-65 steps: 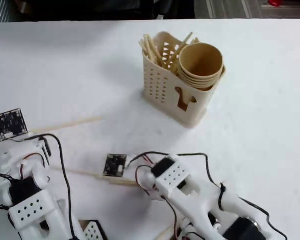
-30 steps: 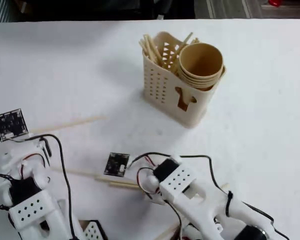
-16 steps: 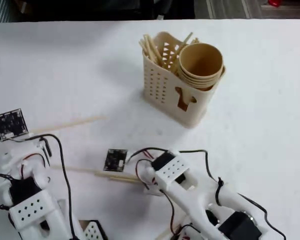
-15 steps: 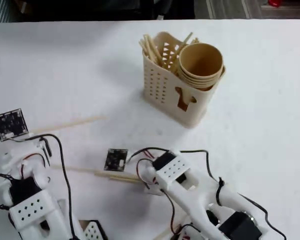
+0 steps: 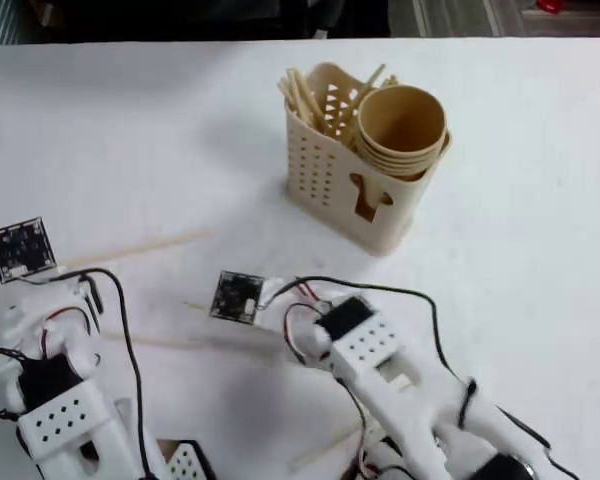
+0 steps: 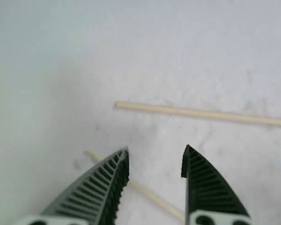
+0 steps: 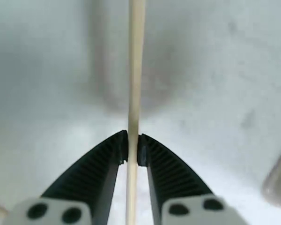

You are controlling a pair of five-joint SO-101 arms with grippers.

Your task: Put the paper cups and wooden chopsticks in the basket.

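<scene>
- The right gripper [image 7: 132, 150] is clamped narrow on a chopstick [image 7: 136, 70]; the stick runs straight out ahead between the jaws, over the white worktop [image 5: 130, 130].
- The left gripper [image 6: 154, 161] hangs open with nothing between its jaws, low over the worktop at the near left.
- A second chopstick [image 6: 150, 197] lies flat on the worktop, passing slantwise under the left gripper.
- A third chopstick [image 6: 201, 114] lies flat just beyond the left gripper's tips and crosswise to them, apart from the second.
- A fourth chopstick [image 5: 325, 450] lies on the worktop at the near edge, beside the right arm's base.
- The basket [image 5: 335, 185] stands upright at the far middle of the worktop, well apart from both arms.
- Inside it sit stacked paper cups [image 5: 400, 125], mouths up, on one side and a bundle of chopsticks [image 5: 305, 98] leaning on the other.
</scene>
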